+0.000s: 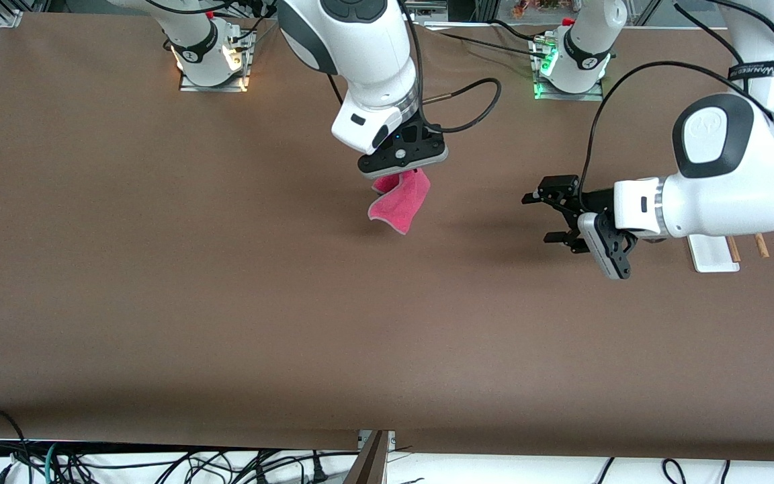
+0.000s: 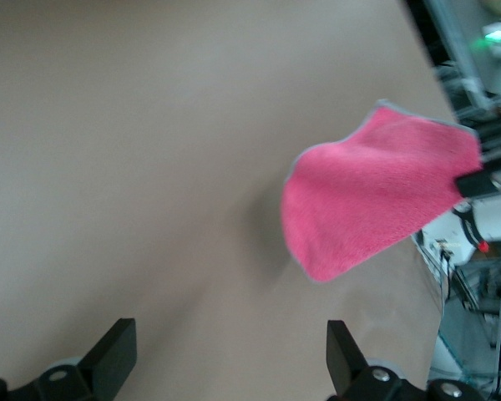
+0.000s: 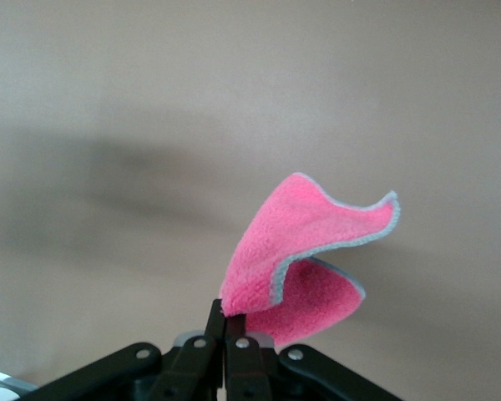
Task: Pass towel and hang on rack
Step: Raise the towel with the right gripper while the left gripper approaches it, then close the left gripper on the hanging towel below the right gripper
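Brown matting covers the table (image 1: 158, 282) you are working over. Start at the right arm's end: its base stands at the top of the front view, and the arm reaches out over the middle of the table.

Right gripper (image 1: 397, 176): up in the air over mid-table, fingers pinched tight together on one corner of the towel (image 1: 400, 199). In the right wrist view you see the two fingers (image 3: 225, 334) closed flat against each other with the pink cloth (image 3: 305, 251) caught between them. The towel hangs free from that pinch, folded over on itself, its thin grey edge curling along the fold. It touches nothing else; its shadow lies on the matting beneath it.

Next along, toward the left arm's end: left gripper (image 1: 551, 218), turned on its side over the table, pointing at the towel, well apart from it. Its fingers stand wide and hold nothing. Your left wrist view shows both fingertips (image 2: 117, 355) spread, with the towel (image 2: 376, 192) hanging ahead of them from the right gripper.

Last, the rack (image 1: 713, 254): on the table at the left arm's end, mostly hidden under the left arm. You see only one end of its white base and the tips of two brown rods (image 1: 760, 246).
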`<state>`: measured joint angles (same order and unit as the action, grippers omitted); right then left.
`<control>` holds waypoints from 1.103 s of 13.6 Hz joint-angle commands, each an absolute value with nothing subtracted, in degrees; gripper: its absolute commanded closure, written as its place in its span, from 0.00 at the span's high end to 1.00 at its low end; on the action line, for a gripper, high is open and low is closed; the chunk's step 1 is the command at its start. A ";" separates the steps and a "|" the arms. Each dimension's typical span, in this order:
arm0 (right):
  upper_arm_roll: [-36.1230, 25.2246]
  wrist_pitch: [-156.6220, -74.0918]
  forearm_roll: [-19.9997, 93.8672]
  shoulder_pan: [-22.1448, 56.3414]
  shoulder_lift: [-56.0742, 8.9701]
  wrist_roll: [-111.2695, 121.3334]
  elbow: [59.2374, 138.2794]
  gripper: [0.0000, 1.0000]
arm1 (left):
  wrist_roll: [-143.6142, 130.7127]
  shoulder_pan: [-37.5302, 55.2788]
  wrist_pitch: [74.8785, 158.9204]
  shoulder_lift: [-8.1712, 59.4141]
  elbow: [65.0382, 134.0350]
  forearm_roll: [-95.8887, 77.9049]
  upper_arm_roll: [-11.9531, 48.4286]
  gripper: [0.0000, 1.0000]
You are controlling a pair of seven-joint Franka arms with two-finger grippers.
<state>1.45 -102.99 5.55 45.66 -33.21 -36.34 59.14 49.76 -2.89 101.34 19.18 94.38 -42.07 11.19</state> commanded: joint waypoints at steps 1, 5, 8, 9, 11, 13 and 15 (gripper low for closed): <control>1.14 -103.80 4.75 46.05 -32.78 -37.62 58.80 0.00 | 67.87 -4.39 102.12 20.04 98.50 -49.98 11.34 1.00; 1.14 -103.80 4.75 46.05 -32.78 -37.62 58.80 0.00 | 92.50 -3.52 109.77 20.65 109.05 -63.68 11.43 1.00; 1.14 -103.80 4.75 46.05 -32.78 -37.53 58.71 0.00 | 106.66 -2.64 111.79 22.14 113.80 -73.35 12.38 1.00; 1.14 -103.80 4.75 46.05 -32.70 -37.53 58.45 0.00 | 109.92 -2.03 113.80 22.41 115.04 -76.61 12.91 1.00; 1.05 -103.80 4.75 45.97 -32.70 -37.44 58.45 0.00 | 113.71 -0.18 115.57 23.29 116.36 -81.19 13.45 1.00; 0.97 -104.24 4.75 45.88 -32.61 -37.44 58.45 0.00 | 118.01 2.45 116.71 23.47 118.55 -87.24 13.54 1.00; 0.97 -104.68 4.75 45.97 -32.61 -37.53 58.45 0.00 | 121.71 4.91 116.81 23.47 120.40 -93.48 13.54 1.00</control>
